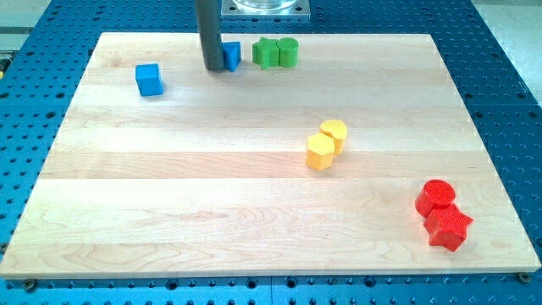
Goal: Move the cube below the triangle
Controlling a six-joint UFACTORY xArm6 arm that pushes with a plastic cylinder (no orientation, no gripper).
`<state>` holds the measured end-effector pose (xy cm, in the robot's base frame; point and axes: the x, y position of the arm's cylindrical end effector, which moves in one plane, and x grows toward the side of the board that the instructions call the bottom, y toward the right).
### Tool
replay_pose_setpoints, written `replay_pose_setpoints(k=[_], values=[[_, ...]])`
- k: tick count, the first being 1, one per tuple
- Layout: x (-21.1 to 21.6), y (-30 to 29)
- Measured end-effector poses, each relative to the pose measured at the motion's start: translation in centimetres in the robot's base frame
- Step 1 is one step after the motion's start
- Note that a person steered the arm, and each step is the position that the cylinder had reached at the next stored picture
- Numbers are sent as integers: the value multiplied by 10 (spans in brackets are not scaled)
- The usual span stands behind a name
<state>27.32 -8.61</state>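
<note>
A blue cube [149, 80] sits near the view's top left on the wooden board [212, 186]. A second blue block [231, 56], likely the triangle, sits near the top edge, partly hidden behind my rod. My tip [211, 68] rests against that block's left side, well to the right of the cube.
Two green blocks [276, 52] touch each other just right of the blue triangle. Two yellow blocks [327, 144] sit together right of centre. A red cylinder [436, 196] and a red star [448, 226] sit at the bottom right. The board's edges drop to a blue perforated table.
</note>
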Motion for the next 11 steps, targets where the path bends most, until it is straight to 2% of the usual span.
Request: replay_pose_setpoints(k=[1,2,3,4,5,6,7,8,9,10,11], values=[[21,-5],[14,26],[7,24],[52,-10],[81,-116],[68,-153],[54,-118],[54,-36],[54,-72],[23,-49],[19,-22]])
